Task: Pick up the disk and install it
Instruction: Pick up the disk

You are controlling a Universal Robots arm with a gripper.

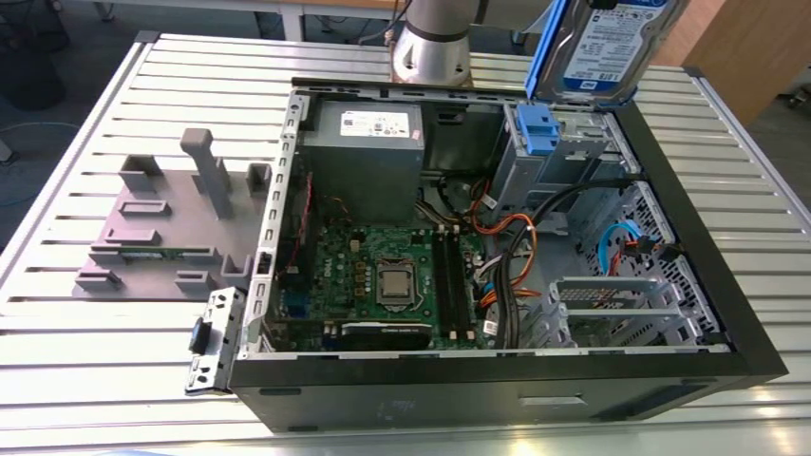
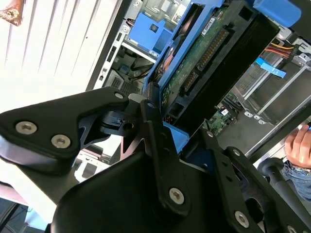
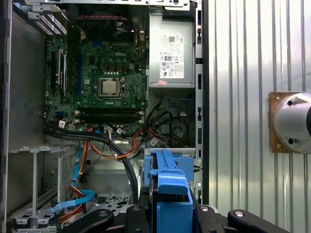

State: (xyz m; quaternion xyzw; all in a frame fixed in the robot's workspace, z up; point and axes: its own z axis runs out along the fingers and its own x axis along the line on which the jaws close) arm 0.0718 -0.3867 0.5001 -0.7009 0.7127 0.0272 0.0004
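The disk [image 1: 609, 47], a silver-grey drive with a white-and-blue label in a bright blue bracket, hangs tilted in the air above the back right corner of the open computer case [image 1: 709, 285]. In the second wrist view its green circuit-board underside [image 2: 204, 53] faces the camera, and my gripper [image 2: 177, 128] is shut on its blue-framed end between black fingers [image 2: 150, 121]. In the first wrist view the disk's blue bracket [image 3: 170, 194] sits in the gripper [image 3: 171, 211], above the drive bay [image 3: 170, 155]. That bay carries a small blue latch [image 1: 538, 128].
Inside the case lie the motherboard [image 1: 393, 266], a grey power supply box [image 1: 367, 142] and loose orange, black and blue cables [image 1: 557, 237]. A grey fixture block [image 1: 165, 218] stands on the slatted table at the exterior view's left. A person's hand [image 2: 299, 145] is beside the case.
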